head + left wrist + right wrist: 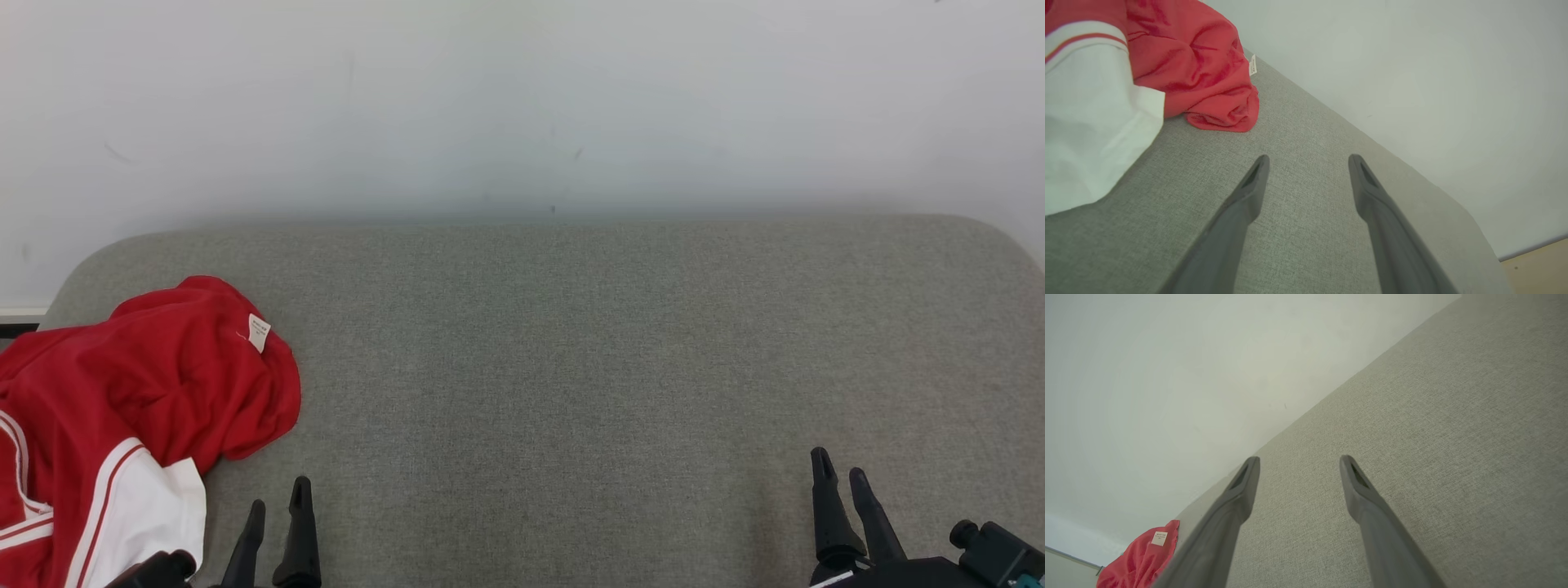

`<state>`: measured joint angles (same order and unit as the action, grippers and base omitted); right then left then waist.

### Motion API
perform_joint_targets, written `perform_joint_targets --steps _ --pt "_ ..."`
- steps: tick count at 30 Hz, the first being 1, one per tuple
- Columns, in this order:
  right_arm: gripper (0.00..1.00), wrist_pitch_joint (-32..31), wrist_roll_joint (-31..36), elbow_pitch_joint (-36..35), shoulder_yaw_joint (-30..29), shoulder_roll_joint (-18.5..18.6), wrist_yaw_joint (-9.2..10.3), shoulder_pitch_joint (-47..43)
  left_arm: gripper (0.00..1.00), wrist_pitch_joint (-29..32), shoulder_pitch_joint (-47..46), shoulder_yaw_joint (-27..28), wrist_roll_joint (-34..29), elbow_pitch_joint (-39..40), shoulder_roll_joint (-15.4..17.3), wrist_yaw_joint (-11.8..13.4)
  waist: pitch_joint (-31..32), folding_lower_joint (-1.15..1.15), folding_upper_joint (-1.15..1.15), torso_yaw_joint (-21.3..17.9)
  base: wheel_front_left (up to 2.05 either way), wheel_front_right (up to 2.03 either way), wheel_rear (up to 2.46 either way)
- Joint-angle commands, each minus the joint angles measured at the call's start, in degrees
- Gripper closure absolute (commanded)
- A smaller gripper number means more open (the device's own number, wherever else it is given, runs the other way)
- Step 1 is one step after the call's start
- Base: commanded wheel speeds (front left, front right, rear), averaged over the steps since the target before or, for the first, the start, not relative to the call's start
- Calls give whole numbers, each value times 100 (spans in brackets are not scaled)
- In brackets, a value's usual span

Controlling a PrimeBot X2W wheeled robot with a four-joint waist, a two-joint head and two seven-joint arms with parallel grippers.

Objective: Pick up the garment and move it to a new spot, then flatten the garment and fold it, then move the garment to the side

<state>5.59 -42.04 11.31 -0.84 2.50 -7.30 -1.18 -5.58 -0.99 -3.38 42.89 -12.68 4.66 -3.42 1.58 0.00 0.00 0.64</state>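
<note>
The garment [139, 416] is a crumpled red piece with white panels, red stripes and a small white tag, heaped at the left end of the grey fabric surface [571, 367]. In the left wrist view the garment [1180, 69] lies ahead and to the left of the fingers, apart from them. My left gripper [279, 498] stands open at the lower left, just right of the garment, nothing between its fingers; its open tips show as my left gripper [1308, 161] in its own view. My right gripper [839, 461] is open at the lower right over bare fabric, far from the garment [1141, 555].
A pale wall [522, 98] rises right behind the surface's far edge. The surface has rounded far corners. A strip of wooden floor [1539, 265] shows past one corner in the left wrist view.
</note>
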Motion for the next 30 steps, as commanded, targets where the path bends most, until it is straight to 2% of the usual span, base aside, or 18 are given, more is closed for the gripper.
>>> perform_joint_targets --steps 1,18,30 --pt "0 53 229 -83 -11 33 -19 4 0 -75 26 -20 -242 84 51 38 -1 0 0 3 0 0 0" --pt "0 172 1397 -54 -53 39 -23 -90 0 -331 155 -84 -1418 149 155 199 16 0 0 52 0 0 0" --pt "0 262 2120 -61 -55 43 -22 -154 0 -502 209 -159 -2053 73 206 155 40 0 0 74 0 0 0"
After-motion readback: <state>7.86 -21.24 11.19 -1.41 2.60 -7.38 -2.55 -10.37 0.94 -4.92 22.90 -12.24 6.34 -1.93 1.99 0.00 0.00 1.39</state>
